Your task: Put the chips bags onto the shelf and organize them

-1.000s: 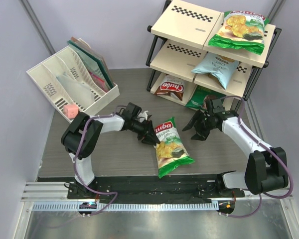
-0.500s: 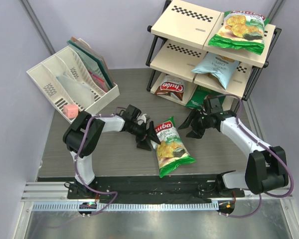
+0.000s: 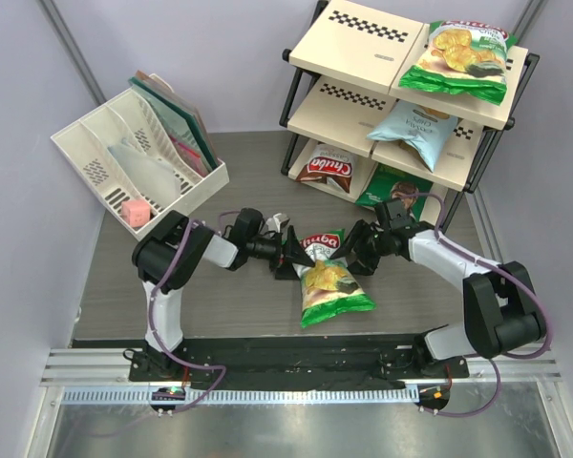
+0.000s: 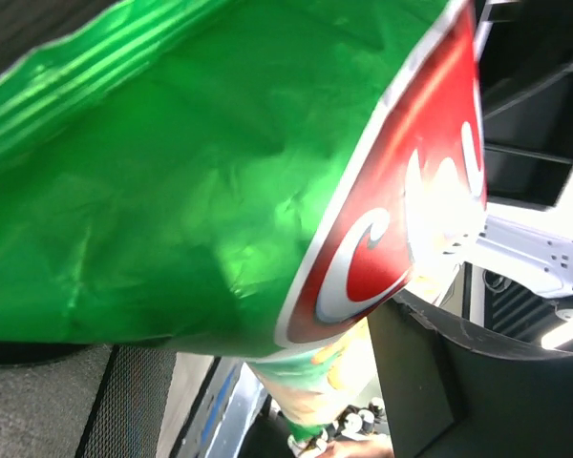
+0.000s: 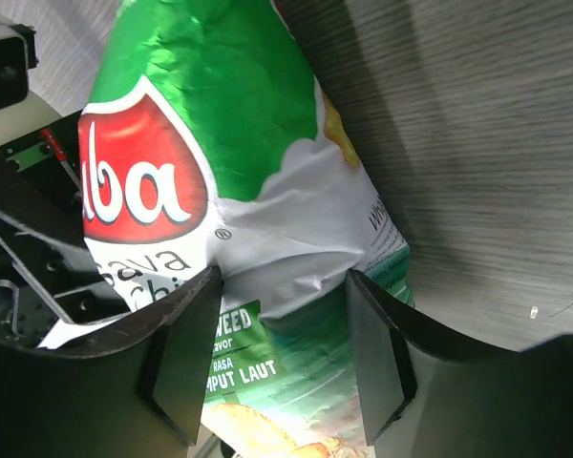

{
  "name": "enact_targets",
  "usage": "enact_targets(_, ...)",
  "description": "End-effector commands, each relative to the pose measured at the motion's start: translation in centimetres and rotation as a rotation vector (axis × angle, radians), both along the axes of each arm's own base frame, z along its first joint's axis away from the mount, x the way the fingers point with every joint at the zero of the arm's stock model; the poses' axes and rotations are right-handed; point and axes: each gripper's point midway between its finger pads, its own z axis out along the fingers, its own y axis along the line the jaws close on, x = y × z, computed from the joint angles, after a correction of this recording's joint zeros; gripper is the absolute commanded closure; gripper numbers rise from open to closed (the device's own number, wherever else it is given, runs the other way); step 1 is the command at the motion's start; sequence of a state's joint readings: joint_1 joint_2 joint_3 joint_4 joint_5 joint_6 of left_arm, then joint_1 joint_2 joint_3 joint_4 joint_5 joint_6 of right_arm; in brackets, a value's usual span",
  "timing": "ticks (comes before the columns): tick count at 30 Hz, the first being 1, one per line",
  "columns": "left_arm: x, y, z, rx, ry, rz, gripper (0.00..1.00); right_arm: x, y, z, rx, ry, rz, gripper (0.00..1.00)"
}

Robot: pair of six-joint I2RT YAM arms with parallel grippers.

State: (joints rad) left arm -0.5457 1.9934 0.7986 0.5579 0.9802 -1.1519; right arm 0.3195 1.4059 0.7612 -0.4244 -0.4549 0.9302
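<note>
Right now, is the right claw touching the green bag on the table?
Cannot tell. In the right wrist view the open right gripper straddles the green bag, whose edges hide behind it; contact unclear.

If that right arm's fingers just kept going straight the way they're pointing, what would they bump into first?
The green-and-white chips bag lying on the table. The right wrist view shows it sitting between the right gripper's open fingers. Contact looks very near, though depth is hard to judge.
</note>
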Motion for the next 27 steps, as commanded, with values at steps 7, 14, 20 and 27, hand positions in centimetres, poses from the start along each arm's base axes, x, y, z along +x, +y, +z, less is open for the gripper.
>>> enact_targets(7,1.1,-2.5,-1.6,0.014,0.025,0.126,0.37,-2.2,1.4,-2.0,0.02,0.101,0.083,0.42)
enact_targets(14,1.1,-2.6,0.4,-0.023,0.007,0.14,0.69,-2.2,1.6,-2.2,0.032,0.103,0.087,0.42)
enact_targets(20,1.0,-1.9,0.9,-0.007,0.008,0.166,0.96,-1.7,2.0,-1.3,0.054,0.084,0.097,0.4)
enact_targets(27,3.2,2.9,0.2,0.197,-0.04,0.308,1.0,-0.9,-0.6,1.7,-0.032,0.014,0.122,0.36)
